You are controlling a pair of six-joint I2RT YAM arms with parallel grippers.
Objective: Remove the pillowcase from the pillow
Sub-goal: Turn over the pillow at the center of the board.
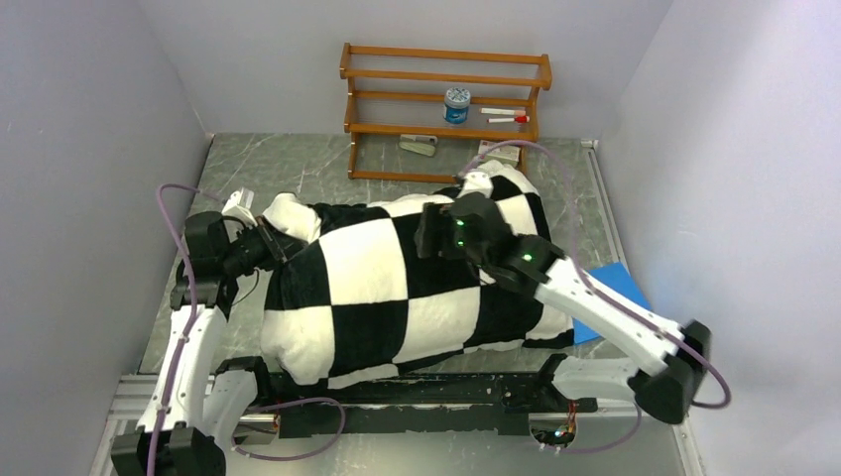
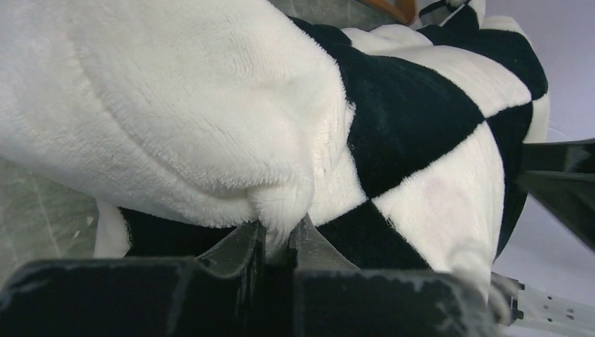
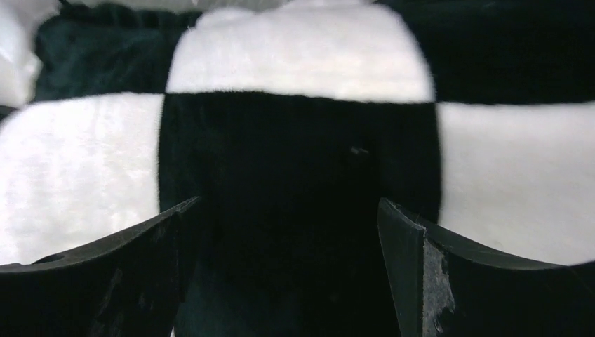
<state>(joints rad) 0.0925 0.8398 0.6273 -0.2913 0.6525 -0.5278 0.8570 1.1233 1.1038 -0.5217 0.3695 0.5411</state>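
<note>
The biggest risk is the hold itself. The left gripper (image 2: 281, 235) is pressed together on only a thin fold of white plush at the left end of the pillowcase (image 1: 397, 288), and a hard pull could let that small tuft slip free. If the pinch has caught the pillow underneath too, which I cannot tell, cover and filling would drag along together. The right gripper (image 3: 291, 232) is spread wide over a black square near the middle of the pillowcase and grips nothing. Whether it presses down cannot be told. If it does not, the whole bundle may slide over the surface (image 1: 327, 164) instead of peeling.

The pillowcase lies across the middle of the surface, not yet off, with the pillow hidden inside it.

The left arm reaches in low from the pillowcase's left side, wrist level. The right arm stretches diagonally over its near right corner, gripper tipped downward.
</note>
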